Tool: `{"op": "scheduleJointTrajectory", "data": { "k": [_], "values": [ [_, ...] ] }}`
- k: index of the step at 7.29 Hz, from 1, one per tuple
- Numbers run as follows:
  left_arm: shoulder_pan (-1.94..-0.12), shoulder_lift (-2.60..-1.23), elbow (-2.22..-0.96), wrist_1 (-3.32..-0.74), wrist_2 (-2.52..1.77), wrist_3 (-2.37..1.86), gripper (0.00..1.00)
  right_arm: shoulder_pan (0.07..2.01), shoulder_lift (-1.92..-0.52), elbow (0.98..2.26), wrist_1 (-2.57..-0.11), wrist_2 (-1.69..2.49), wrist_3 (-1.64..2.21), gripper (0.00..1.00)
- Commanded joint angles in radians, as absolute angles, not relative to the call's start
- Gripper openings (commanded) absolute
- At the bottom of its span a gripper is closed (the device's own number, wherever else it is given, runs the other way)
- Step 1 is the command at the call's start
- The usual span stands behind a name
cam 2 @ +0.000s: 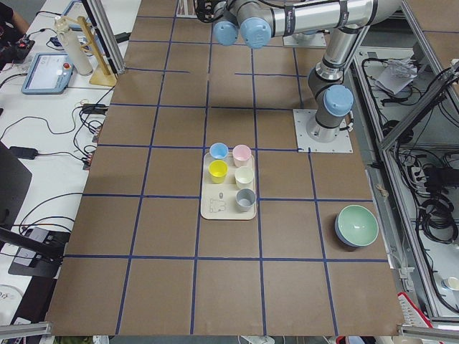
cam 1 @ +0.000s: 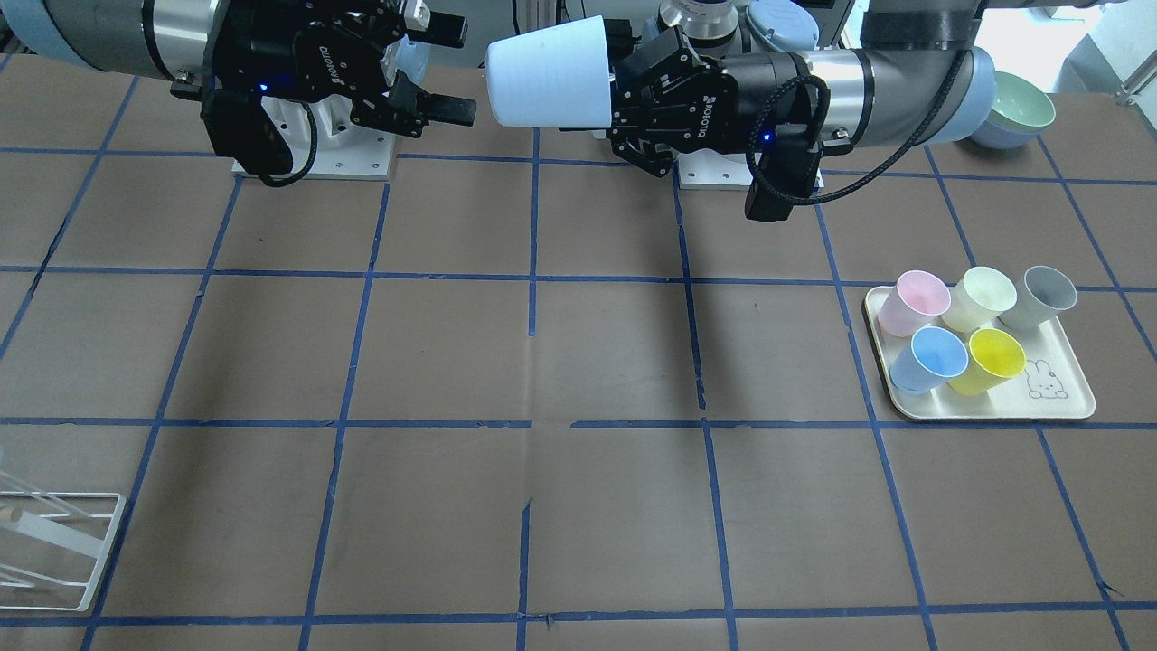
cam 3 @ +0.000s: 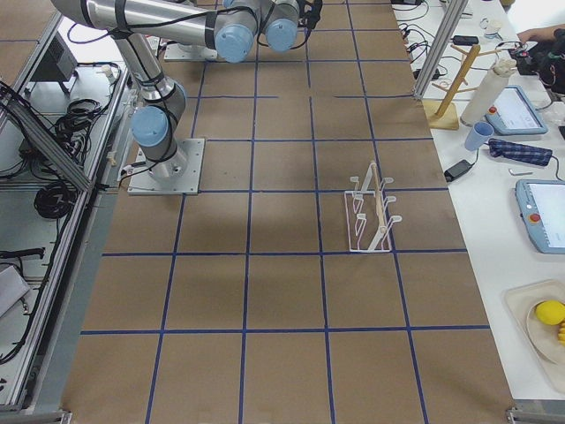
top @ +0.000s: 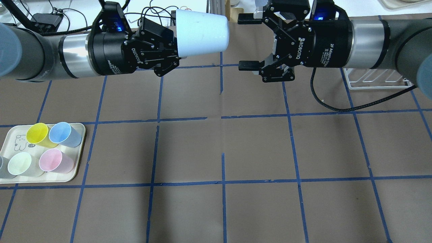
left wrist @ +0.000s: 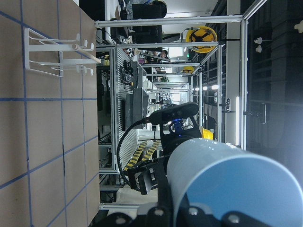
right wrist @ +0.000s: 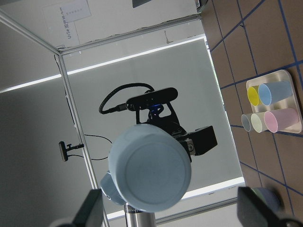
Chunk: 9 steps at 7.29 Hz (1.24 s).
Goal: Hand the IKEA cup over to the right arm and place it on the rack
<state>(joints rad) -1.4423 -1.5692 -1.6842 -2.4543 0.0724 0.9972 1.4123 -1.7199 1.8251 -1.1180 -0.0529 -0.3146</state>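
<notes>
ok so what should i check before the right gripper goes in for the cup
1. Left gripper shut on cup: ok.
2. Right gripper open: ok.
3. Cup's base faces the right gripper, roughly centred in the right wrist view: ok.
4. Right gripper around cup: not ok, a gap lies between them.
5. Rack pegs free of cups: ok.
6. Firmness of the left grip: cannot tell.
</notes>
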Motion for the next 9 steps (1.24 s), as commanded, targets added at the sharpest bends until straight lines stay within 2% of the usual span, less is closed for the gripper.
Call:
{"op": "scheduleJointTrajectory", "data": {
  "k": [1, 6, 9],
  "values": [
    [-1.451, -1.569, -1.686, -2.454, 0.066, 0.997, 0.00, 1.422, -1.723, 1.824, -1.111, -0.016, -0.282, 1.00],
    [-1.451, -1.569, -1.689, -2.453, 0.066, 0.997, 0.00, 1.457, -1.695, 1.818, -1.123, 0.030, -0.281, 0.99],
    [-1.462, -1.569, -1.689, -2.453, 0.066, 0.999, 0.00, 1.471, -1.680, 1.812, -1.124, 0.035, -0.272, 0.95]
  ]
}}
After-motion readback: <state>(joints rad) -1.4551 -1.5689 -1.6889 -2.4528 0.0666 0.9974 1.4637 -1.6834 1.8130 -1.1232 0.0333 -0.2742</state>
